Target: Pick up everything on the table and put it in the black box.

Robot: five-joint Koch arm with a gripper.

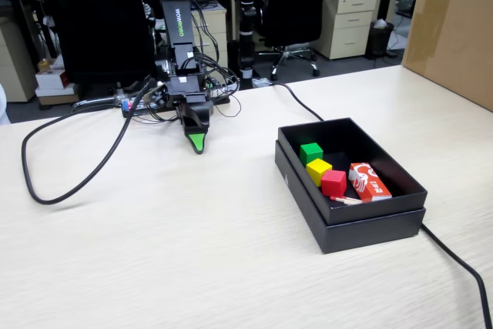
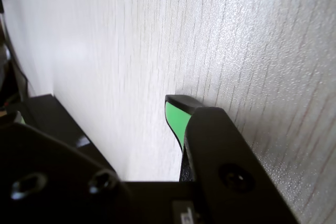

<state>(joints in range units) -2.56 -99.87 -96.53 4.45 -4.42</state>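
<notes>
Inside the black box (image 1: 304, 194), the green cube (image 1: 311, 152), yellow cube (image 1: 317, 171) and red cube (image 1: 333, 182) sit in a touching row beside a printed packet (image 1: 370, 181). The worktop (image 1: 192, 252) holds no other cube, so the task looks finished. The gripper (image 1: 198, 144) rests well apart, tip down; only one finger shows, so its state is unclear. Next: stay parked.

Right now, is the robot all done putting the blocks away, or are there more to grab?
It looks done. The green cube, yellow cube and red cube all sit inside the black box, beside a red-and-white packet. The gripper holds nothing and rests low over the table, away from the box. No cubes show on the tabletop, so nothing seems left to pick up.
</notes>
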